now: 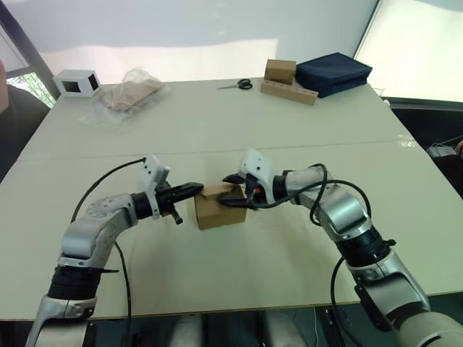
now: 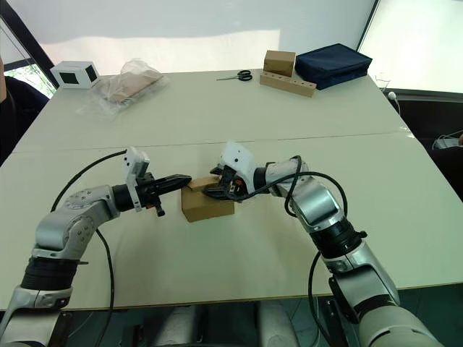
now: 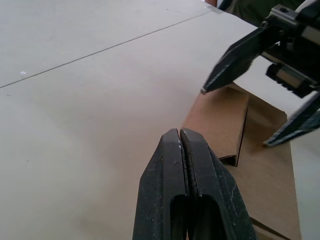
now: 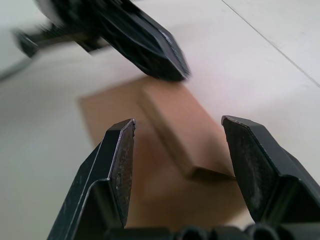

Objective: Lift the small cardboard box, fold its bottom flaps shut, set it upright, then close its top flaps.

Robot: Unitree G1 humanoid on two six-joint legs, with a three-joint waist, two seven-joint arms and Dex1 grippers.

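The small cardboard box (image 1: 219, 207) sits mid-table (image 1: 289, 130) between both arms — left gripper (image 1: 197, 189) pinched closed, tip at its top edge, right gripper (image 1: 233, 189) partly open over the top flaps (image 3: 220, 120). Scissors (image 1: 236, 85) way back.

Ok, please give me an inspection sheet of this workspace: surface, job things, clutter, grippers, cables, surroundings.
Surface: pale table, a seam line running across it.
Job things: small cardboard box on the table between both grippers; a top flap lies almost flat.
Clutter: white box, plastic bag, scissors, tan box on a wooden block, navy case, all at the far edge.
Grippers: left gripper shut, tips at the box; right gripper open over the box.
Cables: black cables along both arms.
Surroundings: white blinds behind.
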